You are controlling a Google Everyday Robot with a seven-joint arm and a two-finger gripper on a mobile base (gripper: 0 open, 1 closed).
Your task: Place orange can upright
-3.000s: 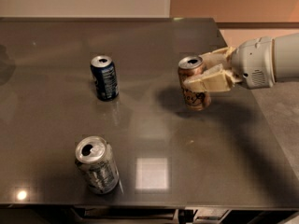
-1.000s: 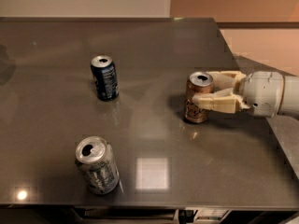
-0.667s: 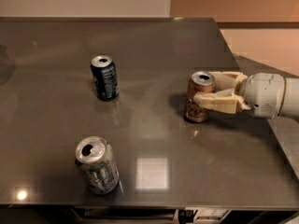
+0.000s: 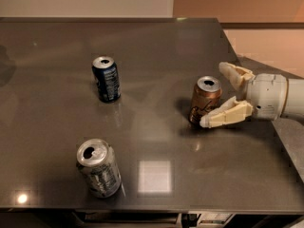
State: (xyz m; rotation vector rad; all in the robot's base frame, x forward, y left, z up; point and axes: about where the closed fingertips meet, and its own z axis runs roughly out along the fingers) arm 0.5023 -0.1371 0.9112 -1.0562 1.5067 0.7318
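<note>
The orange can (image 4: 204, 101), copper-brown with dark markings and a silver top, stands upright on the dark grey table (image 4: 156, 56) at the right of its middle. My gripper (image 4: 214, 95) comes in from the right edge with its cream fingers spread open. The near finger (image 4: 225, 115) lies by the can's base. The far finger (image 4: 233, 72) is behind the can, apart from it. The can is between the fingers and not clamped.
A dark blue can (image 4: 106, 79) stands upright at the left of centre. A silver-grey can with dark print (image 4: 98, 167) stands near the front left edge. The table's right edge (image 4: 280, 137) runs under my wrist.
My fingers have opened off the orange can, which stays upright on the table. Three seconds ago the can was held a little farther back; it has come down to the table.
</note>
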